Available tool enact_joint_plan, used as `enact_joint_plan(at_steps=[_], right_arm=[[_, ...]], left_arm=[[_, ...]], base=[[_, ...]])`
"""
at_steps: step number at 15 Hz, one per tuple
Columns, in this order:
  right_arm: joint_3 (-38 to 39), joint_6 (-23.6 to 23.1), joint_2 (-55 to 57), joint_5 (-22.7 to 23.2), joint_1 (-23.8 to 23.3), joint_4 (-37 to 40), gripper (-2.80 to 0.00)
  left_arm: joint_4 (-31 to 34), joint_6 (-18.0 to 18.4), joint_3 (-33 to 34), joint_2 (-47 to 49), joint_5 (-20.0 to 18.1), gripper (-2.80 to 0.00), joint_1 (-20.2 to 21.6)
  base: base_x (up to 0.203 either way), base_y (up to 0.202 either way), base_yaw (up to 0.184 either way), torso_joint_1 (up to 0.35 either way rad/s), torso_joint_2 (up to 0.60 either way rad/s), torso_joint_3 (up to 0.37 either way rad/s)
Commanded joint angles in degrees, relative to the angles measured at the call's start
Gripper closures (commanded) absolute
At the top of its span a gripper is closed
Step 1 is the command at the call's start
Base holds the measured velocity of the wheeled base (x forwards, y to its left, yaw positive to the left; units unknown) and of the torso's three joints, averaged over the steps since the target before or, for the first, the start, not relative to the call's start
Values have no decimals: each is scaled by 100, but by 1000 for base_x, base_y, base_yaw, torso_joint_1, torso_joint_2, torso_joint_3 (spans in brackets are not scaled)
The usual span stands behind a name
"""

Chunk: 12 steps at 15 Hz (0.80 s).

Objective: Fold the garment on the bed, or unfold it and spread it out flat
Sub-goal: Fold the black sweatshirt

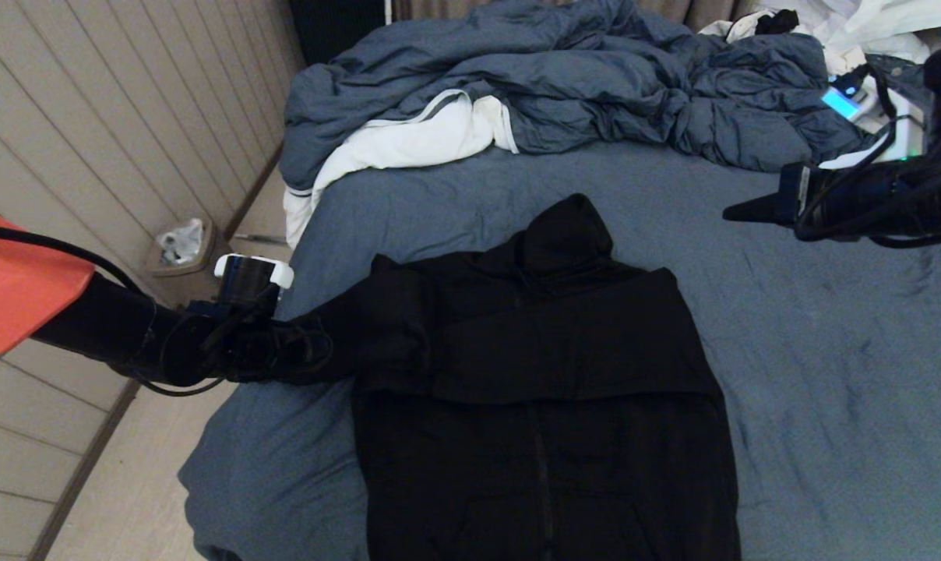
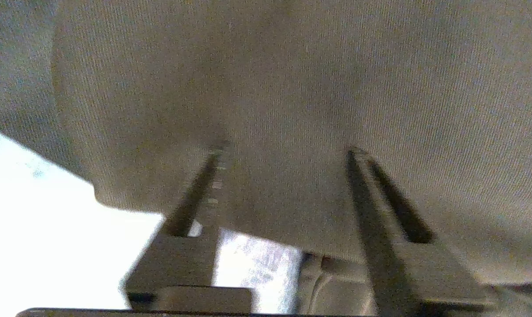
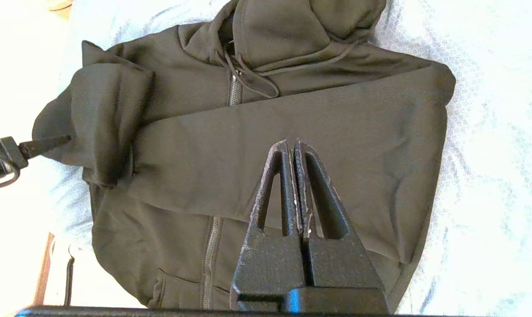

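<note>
The black hooded garment (image 1: 548, 374) lies front up on the bed (image 1: 829, 351), hood toward the far side. One sleeve is folded across its chest (image 3: 292, 114). My left gripper (image 1: 322, 351) is at the garment's other sleeve, by the bed's left edge. In the left wrist view its fingers (image 2: 288, 147) stand apart with sleeve cloth lying between them and filling the view. The right wrist view shows that gripper's tip (image 3: 50, 143) touching the bunched sleeve. My right gripper (image 1: 731, 212) hovers shut and empty above the bed's right side, to the right of the garment.
A rumpled blue-grey duvet (image 1: 595, 86) with white lining is piled at the bed's far end. White clothing (image 1: 868, 23) and a lit device (image 1: 840, 101) lie at the far right. A small bin (image 1: 181, 245) stands on the floor left of the bed.
</note>
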Motion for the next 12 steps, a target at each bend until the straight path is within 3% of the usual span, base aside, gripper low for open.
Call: enact_joint_plan(at_steps=[1, 9, 12], right_arm=[[0, 4, -4, 15, 2, 10, 0], [-18, 4, 31, 15, 2, 10, 0], [-18, 4, 31, 15, -7, 10, 0]], left_arm=[[-13, -19, -81, 86, -6, 0, 4], [104, -88, -591, 181, -7, 0, -203], [286, -81, -603, 1, 16, 0, -99]], base=[[0, 0, 0, 0, 0, 0], [0, 0, 0, 0, 0, 0], [0, 0, 0, 0, 0, 0]])
